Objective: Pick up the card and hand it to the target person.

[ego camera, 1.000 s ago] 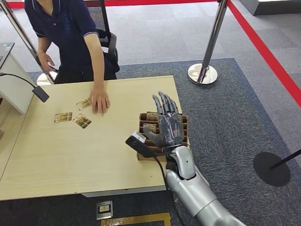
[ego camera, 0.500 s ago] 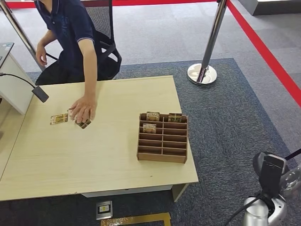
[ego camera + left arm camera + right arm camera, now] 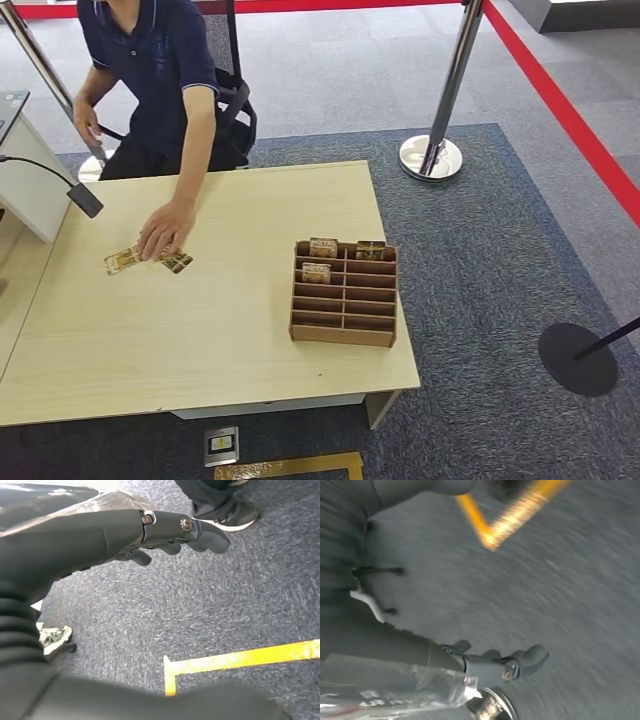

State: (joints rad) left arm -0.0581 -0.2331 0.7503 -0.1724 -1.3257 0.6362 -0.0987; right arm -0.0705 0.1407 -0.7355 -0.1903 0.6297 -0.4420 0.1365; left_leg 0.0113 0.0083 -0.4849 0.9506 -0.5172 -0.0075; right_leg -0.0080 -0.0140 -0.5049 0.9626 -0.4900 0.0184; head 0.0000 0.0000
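Observation:
Two cards (image 3: 121,261) (image 3: 177,263) lie flat on the light wooden table (image 3: 226,340), and a seated person (image 3: 155,70) in a dark polo presses a hand (image 3: 161,233) on the table between them. A brown wooden slotted rack (image 3: 345,293) near the table's right edge holds three upright cards (image 3: 324,247) (image 3: 370,250) (image 3: 316,272). My left hand (image 3: 177,530) hangs over grey carpet with its fingers stretched out, holding nothing. My right hand (image 3: 497,665) also hangs above the carpet, blurred, fingers extended and holding nothing.
A chrome barrier post (image 3: 430,157) stands behind the table's far right corner, and a black round base (image 3: 577,358) sits on the carpet to the right. A white desk (image 3: 26,180) with a black device (image 3: 87,199) adjoins the table's left. Yellow floor tape (image 3: 234,658) and shoes (image 3: 230,515) lie below.
My right arm, raised over the rack a second ago, has dropped down and out of the head view. The person's hand slid left across the table, shifting the loose cards leftward.

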